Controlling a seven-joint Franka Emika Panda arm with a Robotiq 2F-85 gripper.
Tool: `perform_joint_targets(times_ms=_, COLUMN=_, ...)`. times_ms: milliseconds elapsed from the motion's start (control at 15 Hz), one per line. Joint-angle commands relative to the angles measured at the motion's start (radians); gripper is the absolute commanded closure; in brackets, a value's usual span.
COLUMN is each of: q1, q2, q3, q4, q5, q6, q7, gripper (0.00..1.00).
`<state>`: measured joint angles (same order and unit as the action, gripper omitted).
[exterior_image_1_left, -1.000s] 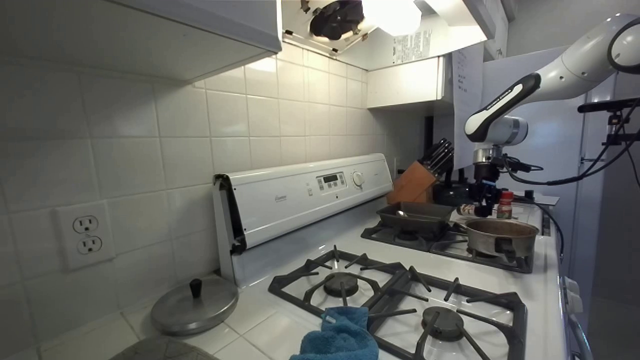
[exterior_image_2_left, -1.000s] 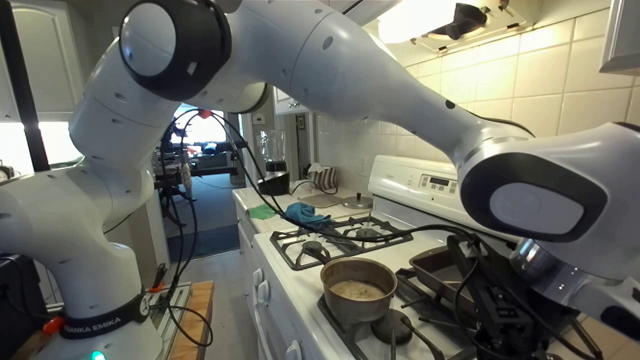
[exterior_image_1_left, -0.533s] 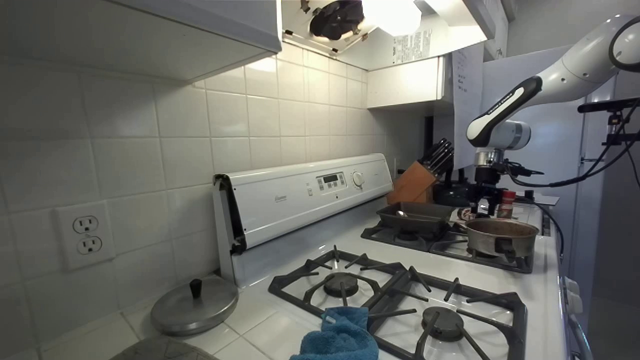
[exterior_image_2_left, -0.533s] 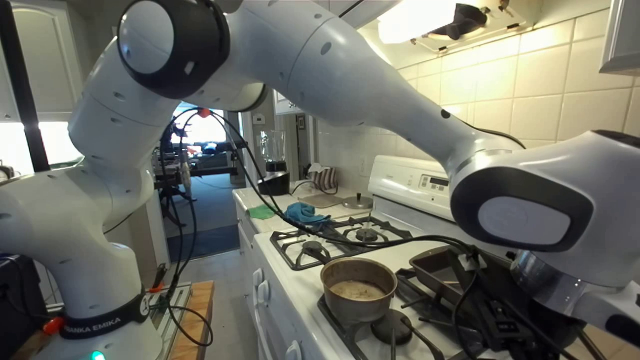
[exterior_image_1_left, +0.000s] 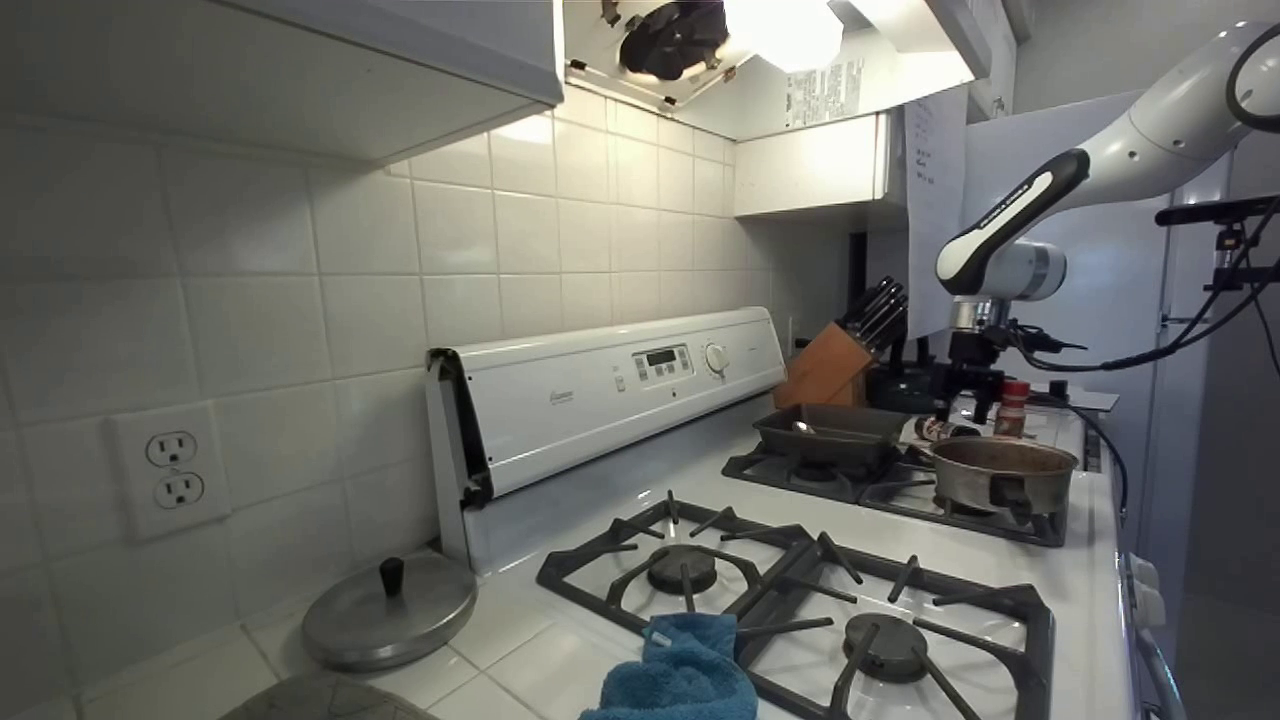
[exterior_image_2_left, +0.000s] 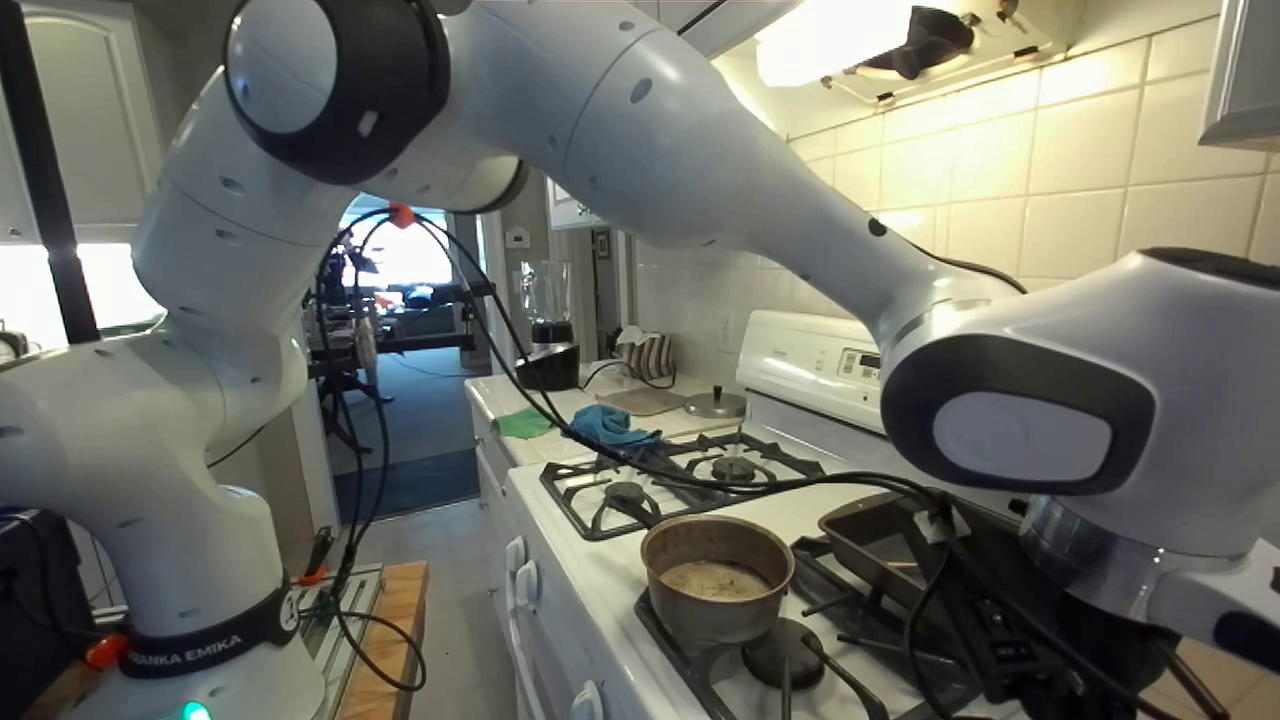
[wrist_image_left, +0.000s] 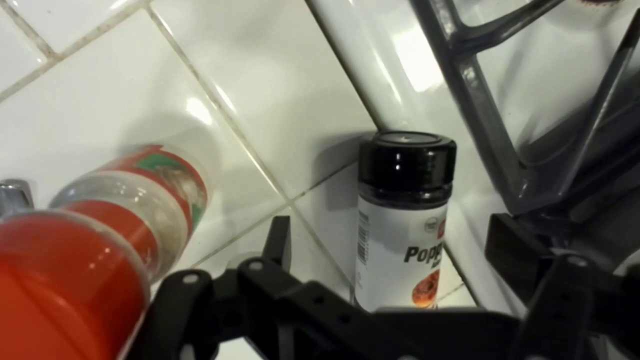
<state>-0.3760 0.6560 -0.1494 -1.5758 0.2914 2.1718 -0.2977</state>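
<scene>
fingers (wrist_image_left: 280, 242) stand wide apart, gripping nothing, over a black-capped "popp…" spice jar (wrist_image_left: 402, 225) lying on the tiled bench (wrist_image_left: 270, 65) beside the stove (wrist_image_left: 415, 65). the step looks like a release; the next move would call for lifting clear of the upright red-capped shaker (wrist_image_left: 95, 260).

A metal lid (exterior_image_1_left: 390, 615) rests on the countertop (exterior_image_1_left: 550, 668).

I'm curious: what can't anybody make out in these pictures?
Black-capped bottle, wrist view: the gripper hides its lower end; the label's word, starting "Popp", curves out of sight.
Red-capped bottle, wrist view: the left edge cuts off part of its cap.
Hanging paper, in an exterior view: its writing is too small to read.
Pot, in an exterior view: its contents are too indistinct to name.
</scene>
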Motion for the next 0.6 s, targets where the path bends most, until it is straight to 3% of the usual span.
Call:
perform_joint_targets(times_ms=0, q1=-0.002, q2=-0.044, q3=0.018, q4=-0.057, q5=-0.023, q6=0.034, q7=0.011, gripper=0.0)
perform_joint_targets(times_ms=533, q1=0.008, q2=-0.17, q3=0.021, q4=-0.23, q5=-0.065, q6=0.049, q7=-0.056, gripper=0.0)
